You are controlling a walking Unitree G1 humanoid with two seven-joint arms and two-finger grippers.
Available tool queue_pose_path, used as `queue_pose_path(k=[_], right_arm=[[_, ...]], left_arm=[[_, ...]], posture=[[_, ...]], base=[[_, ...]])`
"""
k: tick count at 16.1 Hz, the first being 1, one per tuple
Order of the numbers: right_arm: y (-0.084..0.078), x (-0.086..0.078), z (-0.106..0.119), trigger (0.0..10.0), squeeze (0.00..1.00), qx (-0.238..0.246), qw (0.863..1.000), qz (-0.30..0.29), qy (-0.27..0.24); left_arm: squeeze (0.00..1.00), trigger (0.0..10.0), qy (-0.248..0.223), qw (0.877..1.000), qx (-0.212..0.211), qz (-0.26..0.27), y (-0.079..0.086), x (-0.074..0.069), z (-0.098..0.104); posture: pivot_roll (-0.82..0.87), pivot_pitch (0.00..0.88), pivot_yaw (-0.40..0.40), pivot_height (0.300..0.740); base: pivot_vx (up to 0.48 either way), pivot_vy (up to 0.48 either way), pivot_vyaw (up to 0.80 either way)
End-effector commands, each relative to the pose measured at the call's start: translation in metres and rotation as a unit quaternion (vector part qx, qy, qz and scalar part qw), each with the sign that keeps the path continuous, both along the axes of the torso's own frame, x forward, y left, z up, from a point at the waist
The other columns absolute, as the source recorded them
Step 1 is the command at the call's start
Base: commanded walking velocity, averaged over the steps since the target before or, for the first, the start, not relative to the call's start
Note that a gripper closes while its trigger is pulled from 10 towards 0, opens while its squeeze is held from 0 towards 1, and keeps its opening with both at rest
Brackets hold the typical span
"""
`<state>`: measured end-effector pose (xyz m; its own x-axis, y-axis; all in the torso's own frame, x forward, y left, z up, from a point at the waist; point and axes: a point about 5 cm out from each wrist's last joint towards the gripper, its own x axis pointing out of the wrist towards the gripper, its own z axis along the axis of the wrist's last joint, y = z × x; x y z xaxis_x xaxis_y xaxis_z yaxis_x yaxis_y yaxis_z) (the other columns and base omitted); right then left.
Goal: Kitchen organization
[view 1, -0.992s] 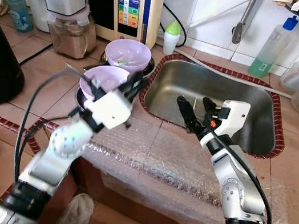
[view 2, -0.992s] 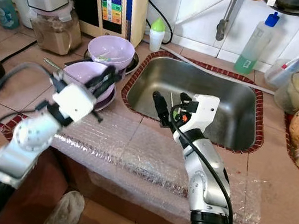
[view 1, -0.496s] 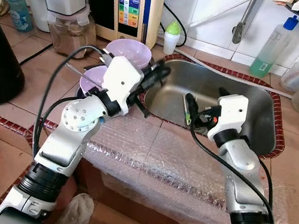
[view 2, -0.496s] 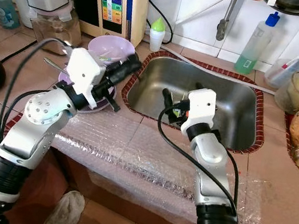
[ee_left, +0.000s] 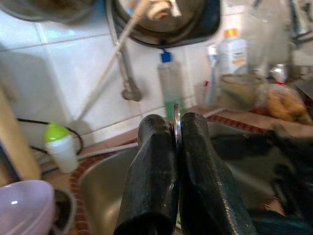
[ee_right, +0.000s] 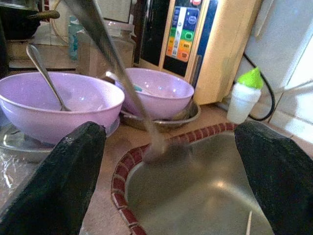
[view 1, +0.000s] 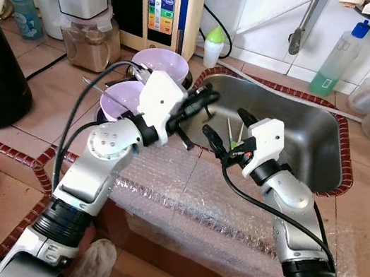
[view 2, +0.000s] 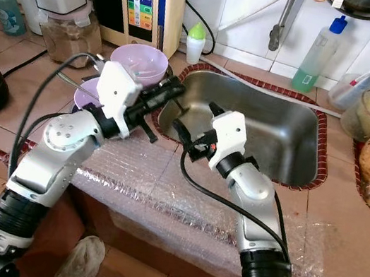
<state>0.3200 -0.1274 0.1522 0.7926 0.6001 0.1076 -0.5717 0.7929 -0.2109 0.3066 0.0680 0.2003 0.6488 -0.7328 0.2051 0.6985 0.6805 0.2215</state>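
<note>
So the left gripper is out over the near-left corner of the sink, fingers pinched tight on a thin metal spoon whose bowl end hangs down by the sink rim. The right gripper sits just beside it over the basin, fingers spread wide apart with nothing between them. Just behind the left gripper are 2 purple bowls, the nearer bowl with another spoon in it.

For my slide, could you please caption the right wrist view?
Open right gripper faces a held spoon over the sink, two purple bowls behind.
</note>
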Motion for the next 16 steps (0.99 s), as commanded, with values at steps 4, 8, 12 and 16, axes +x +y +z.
queue_pose_path(k=[4,8,12,16], right_arm=[[0.009,0.014,0.005,7.3,0.00,-0.013,1.000,0.021,-0.009],[0.012,0.022,-0.002,0.0,0.00,-0.018,1.000,0.017,0.010],[0.006,0.031,-0.003,0.0,0.00,-0.018,1.000,-0.021,0.013],[0.002,0.036,-0.004,0.0,0.00,-0.015,0.999,-0.040,0.017]], left_arm=[[0.00,0.0,0.007,0.999,0.003,-0.047,-0.020,-0.010,-0.002],[0.00,0.0,0.007,0.999,0.004,-0.054,-0.025,-0.012,-0.002],[0.00,0.0,0.010,0.999,0.003,-0.054,-0.026,-0.014,-0.003],[0.00,0.0,0.011,0.999,0.002,-0.053,-0.026,-0.014,-0.004]], posture=[[-0.01,0.008,0.044,0.740],[0.00,0.012,0.034,0.740],[0.00,0.012,0.027,0.740],[0.00,0.012,0.026,0.740]], base=[[0.000,0.000,0.00],[0.000,0.000,0.00],[0.000,0.000,0.00],[0.000,0.000,0.00]])
